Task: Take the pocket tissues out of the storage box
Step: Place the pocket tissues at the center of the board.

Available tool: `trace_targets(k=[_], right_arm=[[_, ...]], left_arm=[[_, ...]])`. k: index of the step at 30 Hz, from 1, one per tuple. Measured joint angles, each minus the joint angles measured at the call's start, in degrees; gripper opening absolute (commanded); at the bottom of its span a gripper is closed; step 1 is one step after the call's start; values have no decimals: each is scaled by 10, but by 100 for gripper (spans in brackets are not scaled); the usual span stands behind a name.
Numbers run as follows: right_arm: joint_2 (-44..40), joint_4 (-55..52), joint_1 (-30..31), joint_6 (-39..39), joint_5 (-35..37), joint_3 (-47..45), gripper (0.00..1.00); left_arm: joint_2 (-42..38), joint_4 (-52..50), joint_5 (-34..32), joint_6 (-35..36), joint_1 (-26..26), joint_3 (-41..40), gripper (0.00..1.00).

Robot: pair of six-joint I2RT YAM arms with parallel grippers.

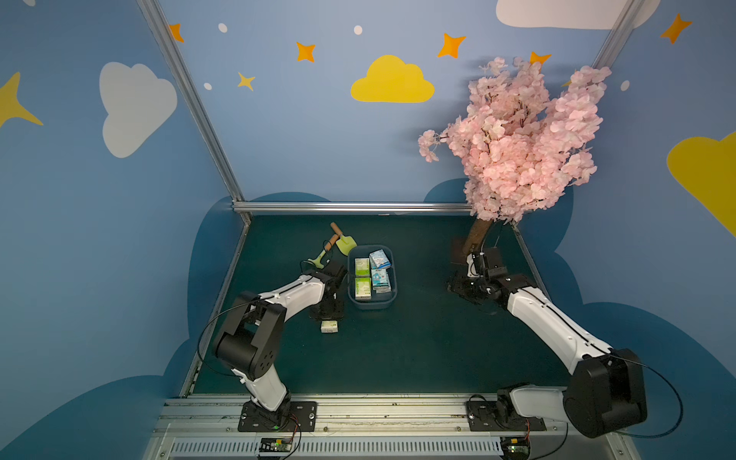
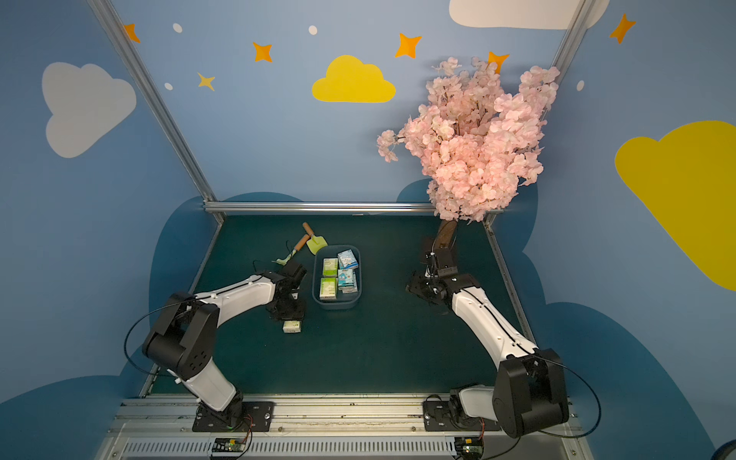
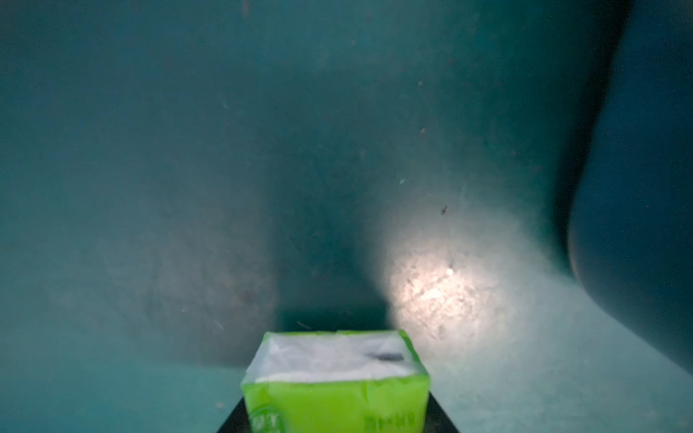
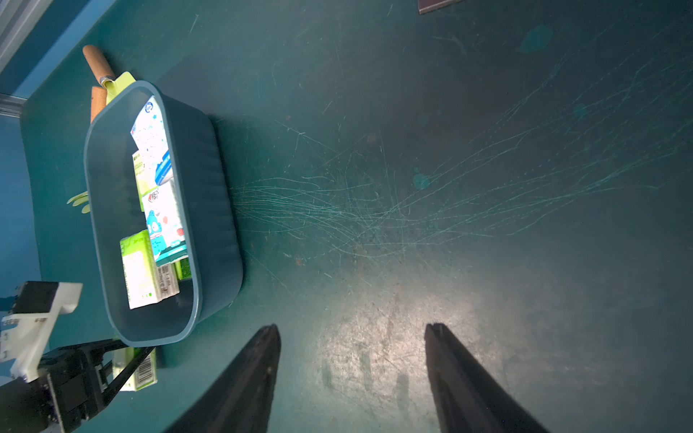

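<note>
Left gripper [image 1: 328, 318] is low over the mat [image 1: 418, 338], jaws narrow around 1 green packet [image 1: 329, 327] resting near-left of the box [image 1: 372, 306]. I cannot tell whether they pinch it. Other packets [image 1: 363, 287] lie inside the box. Right gripper [image 4: 352, 375], well right, hangs wide and empty. The step looks like set-down; next, release, lift, then reach into the box.

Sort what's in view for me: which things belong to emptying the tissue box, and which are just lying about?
Part of the job:
- storage box
- green packets and blue packets inside it
- loose green packet, out on the mat

Just lying about:
- toy shovel
- toy rake
- pink tree
</note>
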Motion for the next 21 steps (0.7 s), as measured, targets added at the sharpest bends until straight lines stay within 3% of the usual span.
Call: trace_targets(k=[7, 21], right_arm=[[-6, 0, 0, 1, 4, -2, 67], [-7, 0, 0, 2, 5, -5, 67]], left_arm=[[6, 5, -2, 6, -2, -1, 55], [-13, -13, -12, 12, -3, 2, 82]])
